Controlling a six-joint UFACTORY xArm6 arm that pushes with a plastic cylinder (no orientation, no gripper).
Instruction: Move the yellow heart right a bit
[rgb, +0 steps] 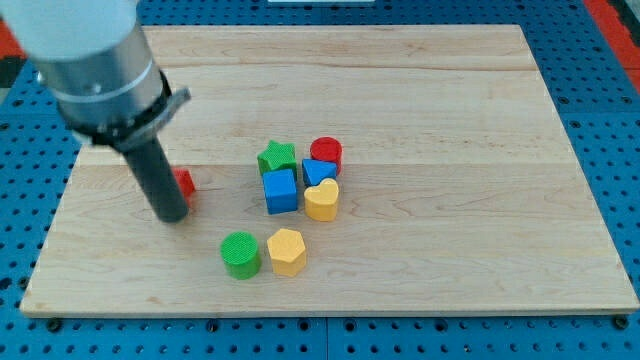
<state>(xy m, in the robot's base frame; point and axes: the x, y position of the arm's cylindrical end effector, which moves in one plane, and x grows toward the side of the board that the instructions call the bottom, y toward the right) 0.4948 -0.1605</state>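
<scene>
The yellow heart (322, 200) lies near the board's middle, touching the blue cube (281, 190) on its left and a blue block (318, 171) above it. My tip (172, 215) is well to the left of the heart, beyond the blue cube. It stands right beside a small red block (183, 184), which the rod partly hides.
A green star (277, 157) and a red cylinder (326, 152) sit at the top of the cluster. A green cylinder (240, 254) and a yellow hexagon (287, 251) lie below it. The wooden board (480, 150) rests on a blue pegboard surface.
</scene>
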